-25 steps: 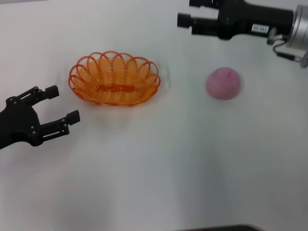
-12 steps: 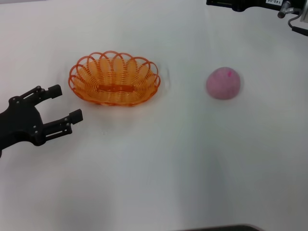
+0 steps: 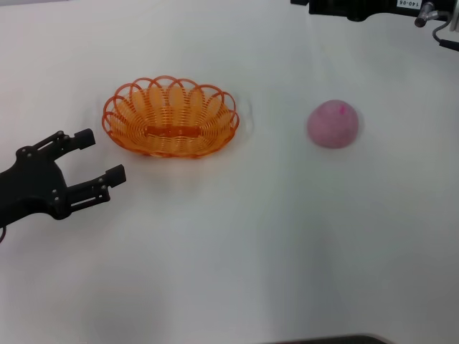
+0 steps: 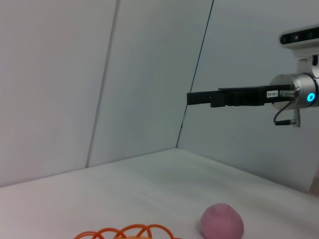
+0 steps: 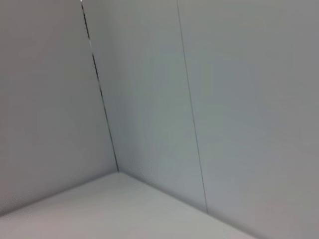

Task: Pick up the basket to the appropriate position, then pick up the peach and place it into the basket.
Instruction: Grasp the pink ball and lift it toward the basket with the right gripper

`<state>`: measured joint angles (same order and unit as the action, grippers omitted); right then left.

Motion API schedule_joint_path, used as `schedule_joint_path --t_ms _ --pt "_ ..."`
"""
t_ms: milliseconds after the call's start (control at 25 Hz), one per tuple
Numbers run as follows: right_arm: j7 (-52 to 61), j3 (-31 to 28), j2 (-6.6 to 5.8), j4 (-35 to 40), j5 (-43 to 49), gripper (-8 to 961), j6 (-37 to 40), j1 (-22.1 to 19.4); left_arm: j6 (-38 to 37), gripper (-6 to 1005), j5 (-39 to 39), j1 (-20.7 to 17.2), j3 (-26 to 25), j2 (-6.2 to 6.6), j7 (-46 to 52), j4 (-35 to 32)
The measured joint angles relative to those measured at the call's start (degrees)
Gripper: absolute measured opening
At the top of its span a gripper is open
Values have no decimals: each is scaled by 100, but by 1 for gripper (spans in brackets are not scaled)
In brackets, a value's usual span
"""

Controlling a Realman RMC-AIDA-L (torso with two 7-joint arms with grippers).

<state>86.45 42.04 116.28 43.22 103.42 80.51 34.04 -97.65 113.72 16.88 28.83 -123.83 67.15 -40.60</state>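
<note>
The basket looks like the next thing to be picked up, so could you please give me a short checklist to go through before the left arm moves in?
1. Left pincer open: ok, its two fingers are spread and hold nothing.
2. Path to the basket: ok, only bare table lies between the pincer and the near rim.
3. Basket upright and empty: ok, it sits flat with nothing inside.
4. Peach clear of the basket: ok, it rests apart on the robot's right side.
5. Right pincer out of the way: ok, it is held high at the far edge, above the table.
6. Right pincer open or shut: open.
</note>
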Motion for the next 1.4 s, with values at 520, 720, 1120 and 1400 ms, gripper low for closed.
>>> schedule_joint_path --t_ms 520,720,1120,1400 --pt "2116 383 66 1337 2400 733 123 478 -1 878 24 84 36 -1 10 79" --pt "2502 460 120 1444 3294 731 323 823 -9 878 28 87 36 8 75 69" --pt "3011 643 288 1571 4921 728 837 1405 -68 878 52 104 46 17 210 -31" --pt "3262 936 319 1549 5501 726 1045 1555 -69 878 53 120 67 23 218 -37"
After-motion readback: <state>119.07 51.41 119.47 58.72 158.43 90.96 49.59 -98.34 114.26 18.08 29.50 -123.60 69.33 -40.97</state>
